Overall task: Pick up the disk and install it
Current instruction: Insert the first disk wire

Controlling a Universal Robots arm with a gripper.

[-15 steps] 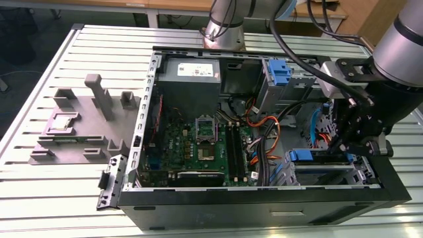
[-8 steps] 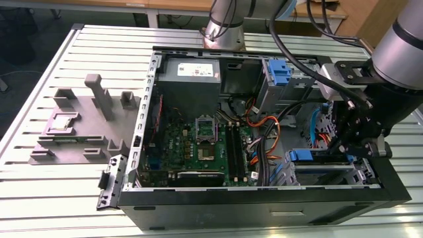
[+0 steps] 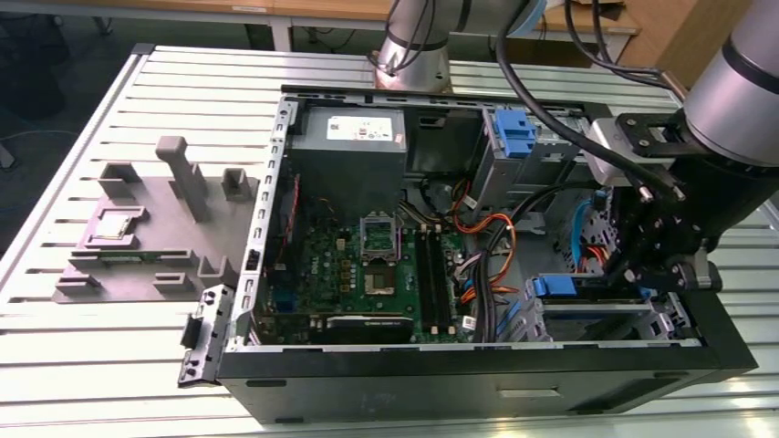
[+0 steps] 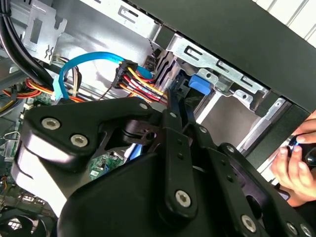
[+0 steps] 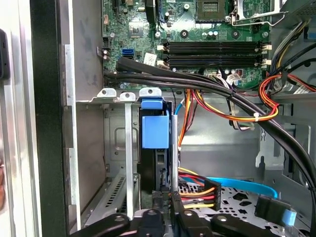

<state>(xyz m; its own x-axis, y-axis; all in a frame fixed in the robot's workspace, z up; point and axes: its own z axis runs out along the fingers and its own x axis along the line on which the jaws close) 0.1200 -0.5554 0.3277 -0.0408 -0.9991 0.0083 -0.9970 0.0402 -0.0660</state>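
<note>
The claw [image 5: 165, 210] is down inside the open computer case [image 3: 487, 388], pinched narrowly on the disk [image 5: 155, 148], which stands on edge in the metal drive bay [image 5: 126, 148] near the case's front corner, seemingly seated. A hand [image 4: 296, 163] rests outside the case

Cables [image 5: 222, 98] crowd space beside drive cage [image 5: 123, 148]; motherboard [image 3: 365, 265] side open.

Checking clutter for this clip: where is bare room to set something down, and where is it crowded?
Free: the slatted table in front of the grey fixture and the strip before the computer case. Crowded: inside the case, where cables cross between motherboard and drive cage, where the gripper works.
</note>
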